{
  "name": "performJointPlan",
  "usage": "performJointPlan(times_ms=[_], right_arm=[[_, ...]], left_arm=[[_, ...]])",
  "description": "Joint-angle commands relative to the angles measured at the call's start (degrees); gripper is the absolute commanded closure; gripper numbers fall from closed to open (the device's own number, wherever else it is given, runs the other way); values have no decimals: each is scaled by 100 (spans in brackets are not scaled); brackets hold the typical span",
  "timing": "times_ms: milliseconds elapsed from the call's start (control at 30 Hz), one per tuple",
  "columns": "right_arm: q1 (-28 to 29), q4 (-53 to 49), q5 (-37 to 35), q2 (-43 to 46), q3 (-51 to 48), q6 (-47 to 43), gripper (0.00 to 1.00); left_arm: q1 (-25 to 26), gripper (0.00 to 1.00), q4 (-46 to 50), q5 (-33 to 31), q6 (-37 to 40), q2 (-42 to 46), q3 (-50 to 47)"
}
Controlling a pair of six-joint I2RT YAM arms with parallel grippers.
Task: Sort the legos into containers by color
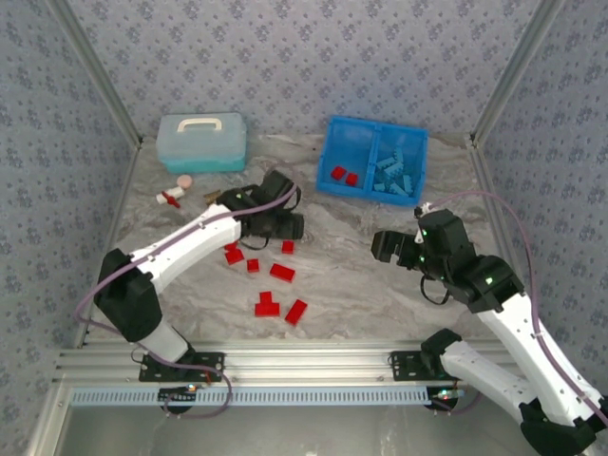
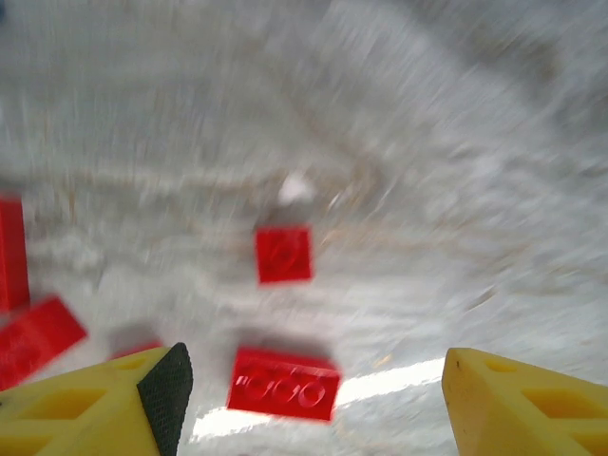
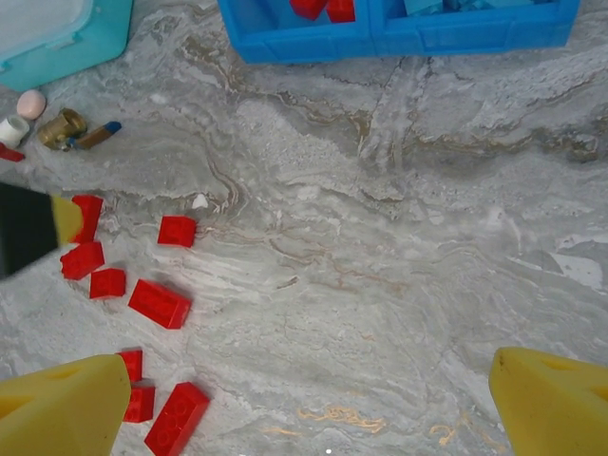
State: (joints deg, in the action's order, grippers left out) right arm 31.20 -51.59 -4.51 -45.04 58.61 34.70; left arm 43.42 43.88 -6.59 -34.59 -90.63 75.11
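Left gripper hangs part open and empty over the red legos mid-worktop, likely lining up a pick; its wrist view puts one brick right between the jaws, unclear from above. Right gripper, wide open and empty, waits clear of the tray at the far edge.

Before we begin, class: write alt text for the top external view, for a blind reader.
A scatter of loose red legos lies on a marble table, the left tool at its far edge and the right tool over bare table. Behind, a blue tray holds two red legos in its left compartment and light blue legos in its right.
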Motion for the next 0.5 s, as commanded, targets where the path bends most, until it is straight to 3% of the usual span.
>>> performJointPlan(times_ms=[0,300,467], right_arm=[[48,168,140,19,-118,-44,0],[58,54,101,177,-210,45,0],[59,-26,82,255,-210,65,0]], left_arm=[[17,28,-345,96,-438,171,-276],[-146,24,-937,541,-220,-991,-251],[-201,25,-867,330,-7,-1639,77]])
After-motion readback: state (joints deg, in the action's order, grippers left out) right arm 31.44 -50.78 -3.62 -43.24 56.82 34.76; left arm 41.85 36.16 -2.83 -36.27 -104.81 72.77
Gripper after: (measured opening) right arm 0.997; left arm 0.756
